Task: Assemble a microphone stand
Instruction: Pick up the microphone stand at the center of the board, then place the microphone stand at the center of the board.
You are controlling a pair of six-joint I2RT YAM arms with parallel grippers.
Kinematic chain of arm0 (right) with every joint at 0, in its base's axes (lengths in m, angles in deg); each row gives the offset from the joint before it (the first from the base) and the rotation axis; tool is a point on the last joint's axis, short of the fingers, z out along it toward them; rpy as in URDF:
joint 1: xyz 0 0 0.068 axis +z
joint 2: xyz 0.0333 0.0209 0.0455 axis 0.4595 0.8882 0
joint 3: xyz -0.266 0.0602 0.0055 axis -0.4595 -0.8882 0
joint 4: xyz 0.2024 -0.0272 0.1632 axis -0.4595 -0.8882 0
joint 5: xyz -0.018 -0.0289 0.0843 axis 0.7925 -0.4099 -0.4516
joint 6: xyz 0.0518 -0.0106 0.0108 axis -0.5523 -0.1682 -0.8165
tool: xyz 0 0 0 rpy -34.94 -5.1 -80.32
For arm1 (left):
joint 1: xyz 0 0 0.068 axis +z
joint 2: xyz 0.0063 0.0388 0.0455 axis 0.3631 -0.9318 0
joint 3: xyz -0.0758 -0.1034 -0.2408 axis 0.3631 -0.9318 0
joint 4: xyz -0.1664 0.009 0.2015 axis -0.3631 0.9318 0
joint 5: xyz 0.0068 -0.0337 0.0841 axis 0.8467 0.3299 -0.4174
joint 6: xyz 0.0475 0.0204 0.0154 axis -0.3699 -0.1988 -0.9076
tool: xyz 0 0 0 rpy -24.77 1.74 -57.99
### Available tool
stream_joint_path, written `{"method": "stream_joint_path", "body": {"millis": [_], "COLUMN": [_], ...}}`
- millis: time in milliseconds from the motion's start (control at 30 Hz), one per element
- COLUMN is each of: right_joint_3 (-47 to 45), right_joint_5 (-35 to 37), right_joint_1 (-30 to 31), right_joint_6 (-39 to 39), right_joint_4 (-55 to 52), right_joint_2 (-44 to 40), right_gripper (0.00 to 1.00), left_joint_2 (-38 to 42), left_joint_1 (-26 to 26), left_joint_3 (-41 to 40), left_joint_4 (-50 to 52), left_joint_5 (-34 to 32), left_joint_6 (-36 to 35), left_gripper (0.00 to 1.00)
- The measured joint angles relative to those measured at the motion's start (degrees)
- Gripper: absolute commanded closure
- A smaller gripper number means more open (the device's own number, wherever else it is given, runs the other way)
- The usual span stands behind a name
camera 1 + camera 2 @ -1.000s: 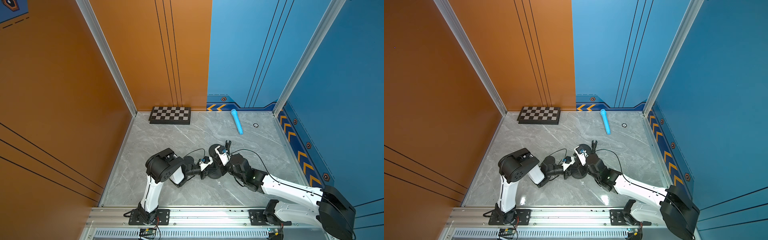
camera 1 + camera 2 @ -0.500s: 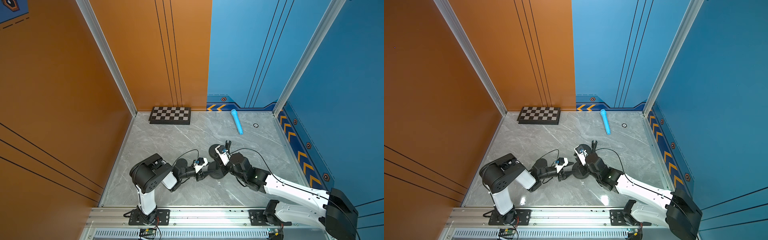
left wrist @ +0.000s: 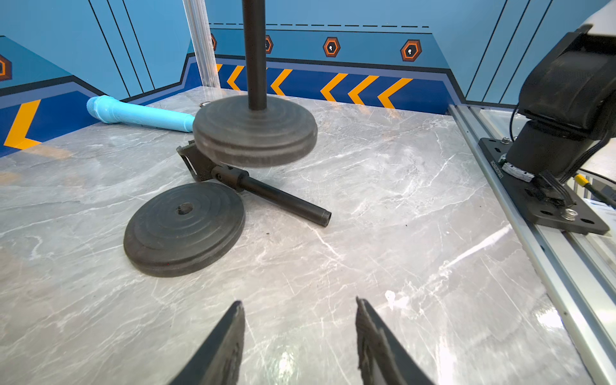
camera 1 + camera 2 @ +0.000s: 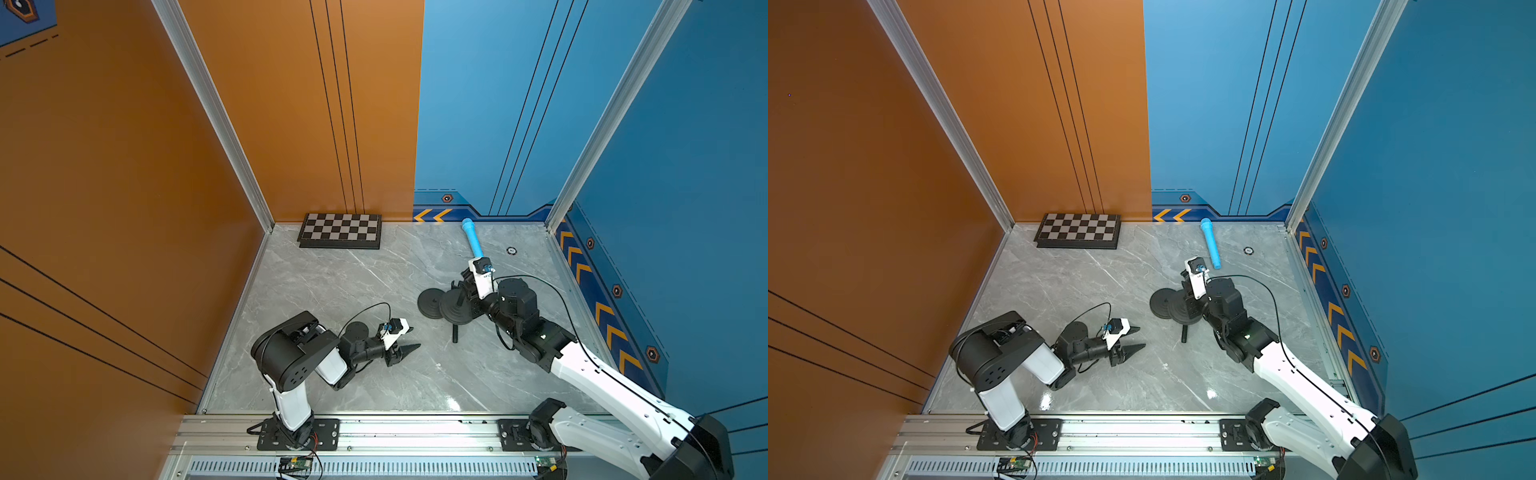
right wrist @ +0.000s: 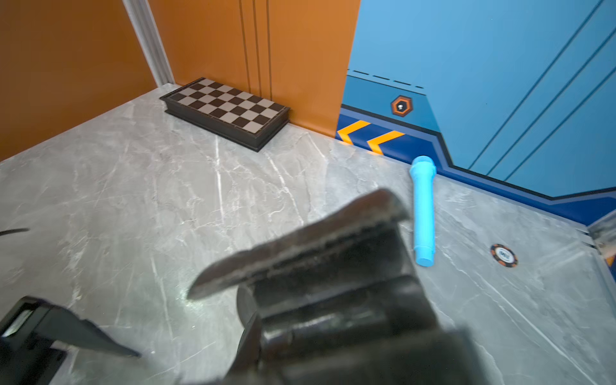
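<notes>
1. Currently the step in hand looks like handling the pole-and-base piece. The right gripper (image 4: pixel 462 293) is clamped on the pole (image 3: pixel 255 50), and the raised base (image 3: pixel 255 133) at its foot hangs clear of the table (image 3: pixel 383 206), roughly level.
2. The right wrist view is badly blurred, so where the fingers sit along the pole cannot be told; probably well up the shaft.
3. The left gripper (image 3: pixel 298 301) sits low over the marble, well apart from the parts, its jaws partly spread with nothing between them.
4. Two pieces are not yet joined. The clip rod (image 3: pixel 270 193) lies flat, its clip end under the raised base and its threaded end free. The microphone (image 3: pixel 140 115) lies near the back wall, untouched.
5. By my judgement, the next move calls for setting the base on bare marble and holding the pole upright. The left gripper would then take the clip rod by its shaft and bring it to the pole's top. The microphone goes in last.
6. In the way is a spare base (image 3: pixel 185 230), which lies just beside the clip rod, perhaps touching it, on the left gripper's side. The raised base also covers the clip end. The chessboard (image 4: pixel 340 230) and a chip (image 5: pixel 504 255) near the far walls are well clear.
</notes>
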Motion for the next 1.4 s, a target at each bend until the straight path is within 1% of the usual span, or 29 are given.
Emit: {"method": "stream_joint_path", "body": {"millis": [100,300,500,667,767,833,933,1000,1167,1267,1400], "right_joint_3": [0.76,3.82,6.75,8.46,8.44,8.44,8.41,8.11,6.21,5.38,4.55], "right_joint_5": [-1.79,-5.79,-7.26,-7.72,-8.37,-8.41,-8.55,-8.61,-9.49,-9.84,-9.99], "right_joint_1": [-6.21,-16.37,-21.68,-22.91,-22.95,-22.93,-22.95,-22.95,-22.95,-22.99,-22.99], "right_joint_6": [0.00,0.02,1.95,2.99,2.95,2.93,2.93,2.93,2.97,2.99,3.08], "right_joint_4": [0.07,2.32,7.02,10.82,12.11,12.87,13.81,14.53,16.61,17.14,17.22], "right_joint_2": [1.60,10.71,19.96,25.75,27.08,27.28,27.28,27.28,26.91,26.34,24.92], "right_gripper": [0.86,0.87,0.87,0.87,0.81,0.79,0.71,0.69,0.71,0.70,0.59], "left_joint_2": [0.00,-0.02,-0.68,-0.90,-1.07,-1.20,-1.51,-1.66,-1.75,-1.75,-1.77], "left_joint_1": [0.02,0.26,0.39,0.87,1.03,1.07,1.11,1.14,1.14,1.14,1.14], "left_joint_3": [-0.02,-0.02,0.00,-0.02,-0.02,0.00,-0.02,0.00,-0.02,0.00,0.00], "left_joint_4": [0.00,0.00,-0.02,0.00,0.00,0.00,0.00,0.00,0.00,0.00,0.00], "left_joint_5": [-0.35,-0.72,-0.92,-1.14,-1.18,-1.29,-1.31,-1.31,-1.31,-1.31,-1.31], "left_joint_6": [0.00,0.00,0.00,0.00,0.00,0.00,0.00,0.00,0.02,0.00,0.02], "left_gripper": [0.45,0.45,0.45,0.45,0.45,0.45,0.45,0.45,0.45,0.45,0.45]}}
